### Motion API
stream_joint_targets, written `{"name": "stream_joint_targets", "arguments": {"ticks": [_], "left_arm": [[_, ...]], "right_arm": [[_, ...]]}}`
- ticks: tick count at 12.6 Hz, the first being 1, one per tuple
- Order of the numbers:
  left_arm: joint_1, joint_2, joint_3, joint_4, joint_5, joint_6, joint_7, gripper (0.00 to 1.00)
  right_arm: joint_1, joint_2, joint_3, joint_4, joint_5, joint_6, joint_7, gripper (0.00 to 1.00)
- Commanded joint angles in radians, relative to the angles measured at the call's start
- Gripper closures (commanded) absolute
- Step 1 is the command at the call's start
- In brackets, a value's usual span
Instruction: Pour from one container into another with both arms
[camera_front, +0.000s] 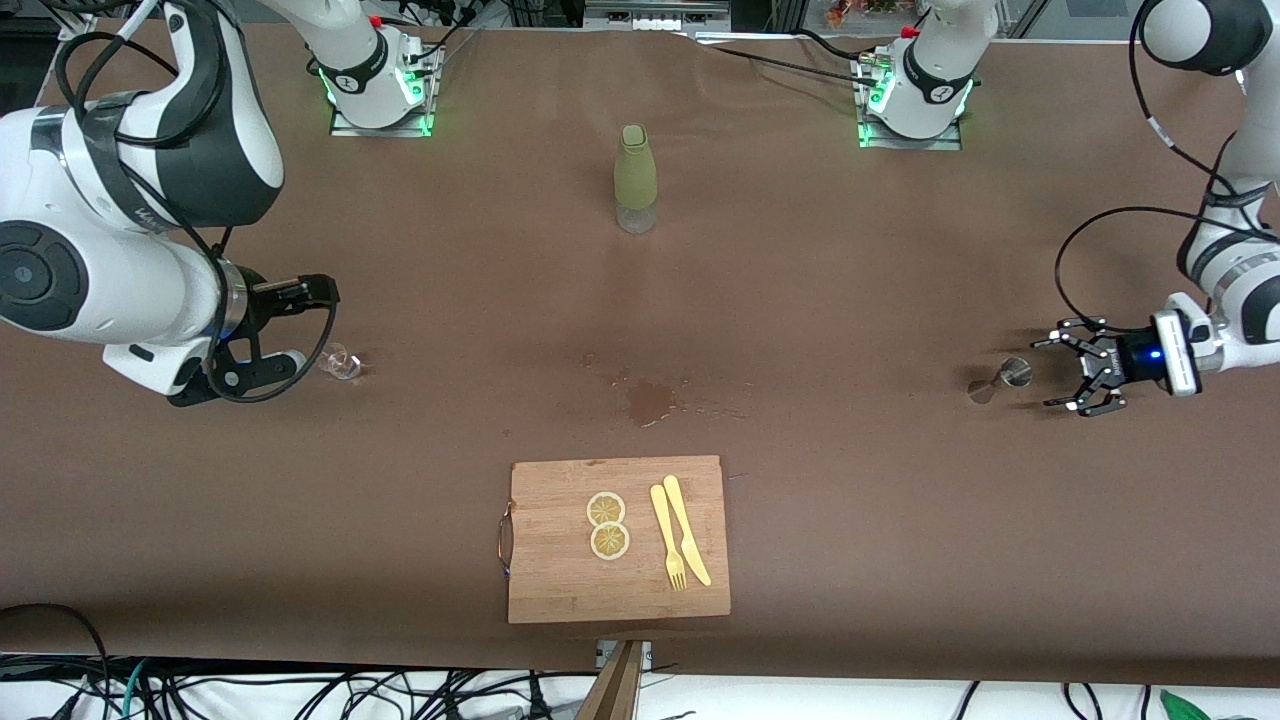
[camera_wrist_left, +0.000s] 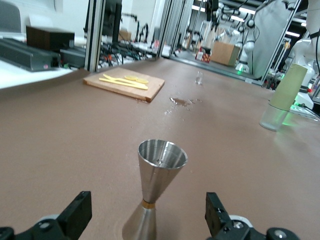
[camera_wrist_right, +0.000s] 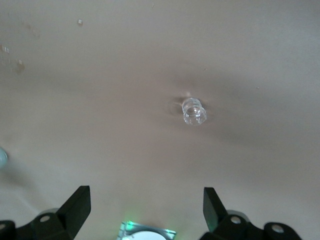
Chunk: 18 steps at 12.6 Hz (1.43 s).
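On the brown worktop (camera_front: 800, 300), a shiny metal cup (camera_front: 1003, 378) stands just beside the left gripper (camera_front: 1062, 372), whose fingers (camera_wrist_left: 75, 212) are spread wide and hold nothing. Near the right gripper (camera_front: 305, 325), fingers also spread, sits a small clear glass (camera_front: 340, 362). A green bottle (camera_front: 636, 178) stands between the arms' bases.

Bright even overhead light, soft shadows, washed-out right wrist view.

The tabletop is smooth and brown. The jigger (camera_wrist_left: 155, 192) is polished metal, the small glass (camera_wrist_right: 193, 111) clear, the cutting board (camera_front: 560, 560) smooth wood.
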<state>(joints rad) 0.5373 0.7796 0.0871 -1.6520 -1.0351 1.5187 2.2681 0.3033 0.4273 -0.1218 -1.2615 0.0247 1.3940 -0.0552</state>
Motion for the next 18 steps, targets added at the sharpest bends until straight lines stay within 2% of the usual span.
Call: {"name": "stream_joint_targets", "arguments": {"ticks": [1, 4, 6, 9, 14, 16, 18], "left_arm": [[0.009, -0.149, -0.004, -0.026, 0.113, 0.006, -0.157, 0.0], [0.009, -0.271, -0.01, -0.029, 0.22, 0.05, -0.326, 0.0], [0.007, -0.344, -0.02, -0.043, 0.289, 0.081, -0.464, 0.0], [-0.003, -0.456, -0.069, -0.051, 0.398, 0.119, -0.706, 0.0], [-0.017, -0.575, -0.237, -0.051, 0.567, 0.196, -1.254, 0.0], [-0.037, -0.609, -0.299, -0.051, 0.648, 0.208, -1.529, 0.0], [-0.062, -0.637, -0.339, -0.051, 0.717, 0.215, -1.707, 0.0]], "right_arm": [[0.01, -0.056, 0.002, -0.028, -0.009, 0.043, 0.084, 0.0], [-0.032, -0.151, 0.005, -0.178, -0.009, 0.126, 0.077, 0.0], [-0.087, -0.221, 0.04, -0.281, -0.012, 0.203, 0.071, 0.0], [-0.148, -0.289, 0.047, -0.357, -0.006, 0.241, 0.08, 0.0], [-0.256, -0.387, 0.047, -0.375, -0.005, 0.229, 0.074, 0.0], [-0.274, -0.432, 0.047, -0.374, -0.009, 0.163, 0.083, 0.0], [-0.308, -0.462, 0.047, -0.374, -0.009, 0.137, 0.094, 0.0]]}}
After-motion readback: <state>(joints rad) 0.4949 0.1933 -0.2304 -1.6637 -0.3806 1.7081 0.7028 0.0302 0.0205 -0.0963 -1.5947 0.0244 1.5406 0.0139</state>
